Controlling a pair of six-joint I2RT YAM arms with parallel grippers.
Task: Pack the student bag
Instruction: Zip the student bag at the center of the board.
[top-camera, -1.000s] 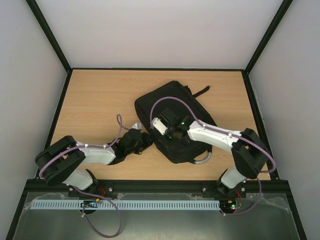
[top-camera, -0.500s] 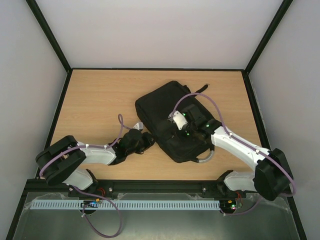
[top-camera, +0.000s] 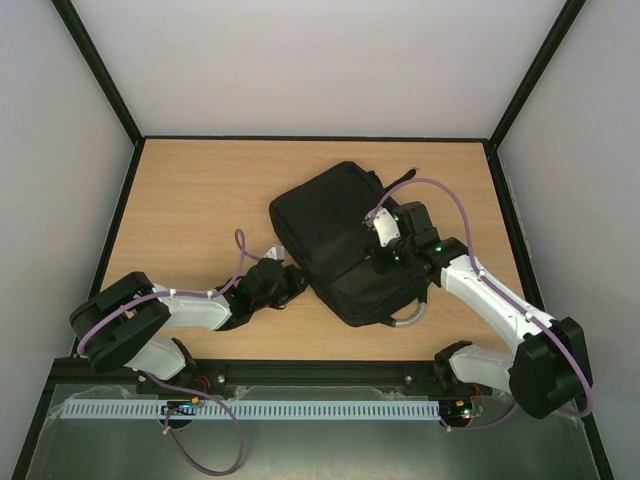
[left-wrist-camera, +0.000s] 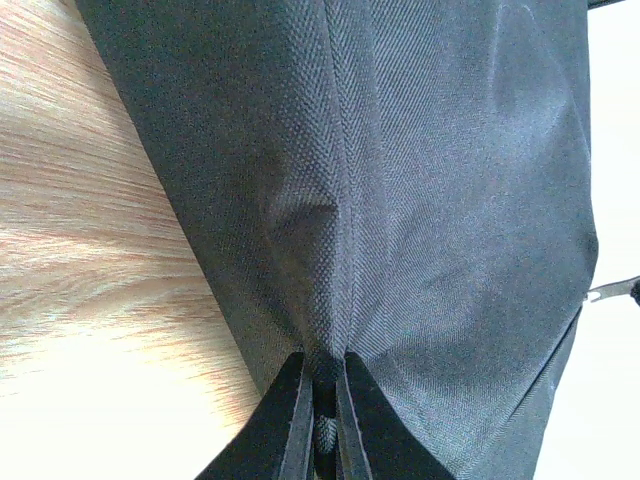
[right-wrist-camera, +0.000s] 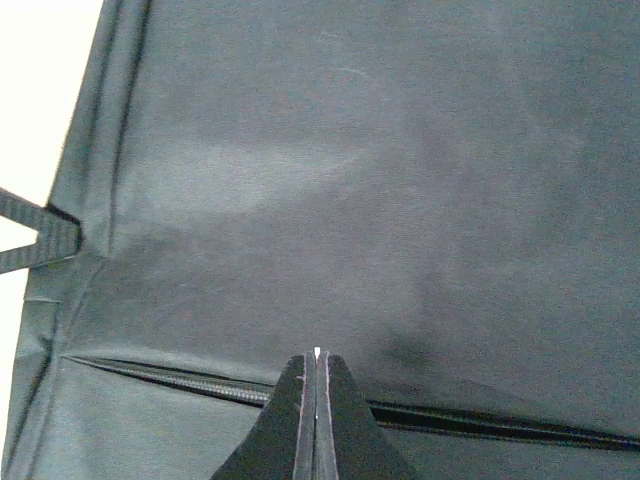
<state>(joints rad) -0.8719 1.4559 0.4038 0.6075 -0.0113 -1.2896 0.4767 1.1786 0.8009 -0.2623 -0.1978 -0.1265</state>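
Worktop: pale wood; the bag and both arms are on or over it.
Student bag: black, lying flat and skewed, centre-right of the worktop, long side running from far left to near right.
Right arm: stretched from its base up and leftward, wrist over the bag's right half and hiding part of it.
Left arm: folded low along the near edge, forearm reaching right to the bag's near-left edge.
Grey handle loop: pokes out from the bag's near edge, below the right forearm.
Left fingers: drawn almost together, nipping a puckered fold of bag fabric along a seam. Only the wrist view shows it; from above the wrist covers the spot.
Right fingers: pressed tight together just above the bag panel; a tiny pale speck at the tips, cannot tell what.
Zipper: runs across right beside the right fingertips.
Strap: black webbing at the bag's edge, seen in the right wrist view.
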